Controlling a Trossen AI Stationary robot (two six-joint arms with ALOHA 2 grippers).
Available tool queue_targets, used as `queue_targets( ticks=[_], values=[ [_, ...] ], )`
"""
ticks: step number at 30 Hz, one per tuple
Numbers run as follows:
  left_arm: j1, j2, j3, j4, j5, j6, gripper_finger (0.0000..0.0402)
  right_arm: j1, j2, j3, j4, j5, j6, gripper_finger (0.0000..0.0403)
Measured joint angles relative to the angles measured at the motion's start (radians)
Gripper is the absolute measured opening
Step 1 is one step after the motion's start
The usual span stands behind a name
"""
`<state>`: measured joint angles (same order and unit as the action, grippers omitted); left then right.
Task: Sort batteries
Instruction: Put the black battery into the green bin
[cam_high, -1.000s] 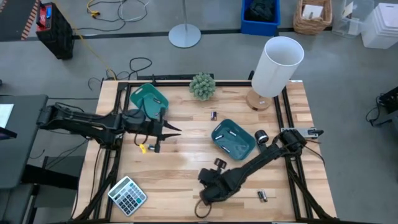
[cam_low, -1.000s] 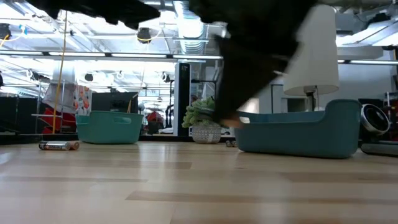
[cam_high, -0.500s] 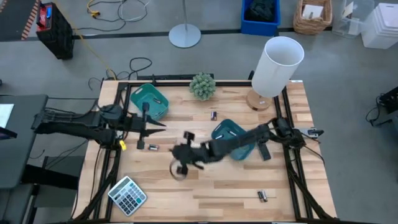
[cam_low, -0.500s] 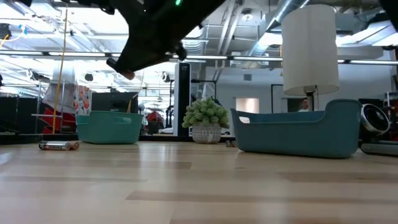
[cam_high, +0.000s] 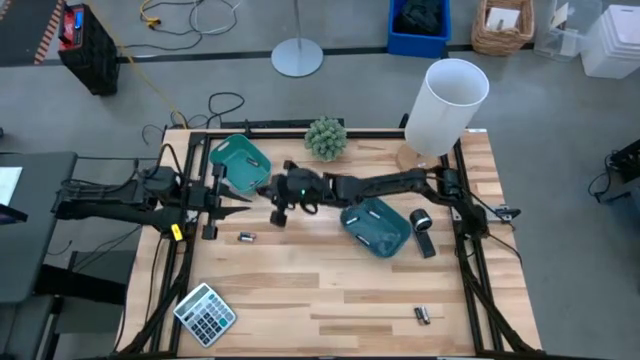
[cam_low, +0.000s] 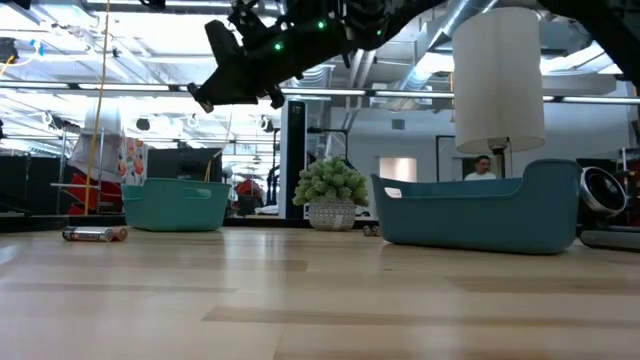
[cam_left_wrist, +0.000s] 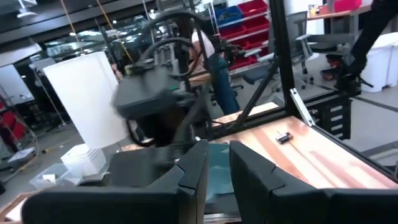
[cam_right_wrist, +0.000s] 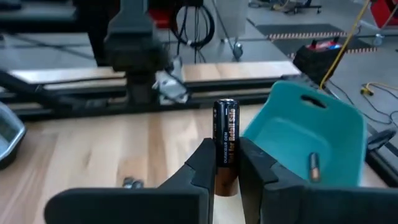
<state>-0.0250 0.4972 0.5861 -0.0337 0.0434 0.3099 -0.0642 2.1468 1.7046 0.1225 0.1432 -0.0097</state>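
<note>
Wooden table (cam_high: 300, 290) below, right gripper (cam_high: 275, 190) clamps a dark battery (cam_right_wrist: 226, 140) upright, just beside the far-left teal tray (cam_high: 240, 160), presumably its bin; left gripper (cam_high: 245, 198) waits, fingers nearly together.

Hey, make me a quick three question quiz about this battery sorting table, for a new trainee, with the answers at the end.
1. True or false: the right gripper holds a battery.
2. Which teal tray is that gripper nearest? A. the left tray B. the right tray
3. What grey thing lies near the table's front left corner?

Key
1. True; it is upright between the fingers.
2. A
3. The calculator.
</note>
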Motion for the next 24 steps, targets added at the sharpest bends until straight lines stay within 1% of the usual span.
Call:
queue_targets(
  ticks=[4, 9, 13, 16, 19, 20, 24],
  values=[
    [0.000, -0.015, 0.000, -0.008, 0.000, 0.014, 0.0059, -0.055, 0.000, 0.000, 0.071, -0.040, 0.001, 0.0057],
    [0.000, -0.017, 0.000, -0.007, 0.000, 0.036, 0.0059, -0.114, 0.000, 0.000, 0.157, -0.042, 0.007, 0.0057],
    [0.000, -0.016, 0.000, -0.007, -0.001, 0.045, 0.0059, -0.143, 0.005, 0.000, 0.258, -0.042, 0.017, 0.0057],
    [0.000, -0.016, 0.000, -0.007, -0.004, 0.053, 0.0059, -0.144, 0.037, 0.001, 0.364, -0.042, 0.034, 0.0057],
    [0.001, -0.017, 0.000, -0.006, -0.008, 0.060, 0.0059, -0.145, 0.103, 0.019, 0.446, -0.044, 0.054, 0.0058],
    [0.001, -0.016, 0.000, -0.006, -0.012, 0.060, 0.0059, -0.145, 0.119, 0.026, 0.441, -0.044, 0.068, 0.0058],
    [0.002, -0.016, 0.000, -0.010, -0.024, 0.060, 0.0059, -0.159, 0.217, 0.128, 0.455, -0.044, 0.125, 0.0058]
  ],
)
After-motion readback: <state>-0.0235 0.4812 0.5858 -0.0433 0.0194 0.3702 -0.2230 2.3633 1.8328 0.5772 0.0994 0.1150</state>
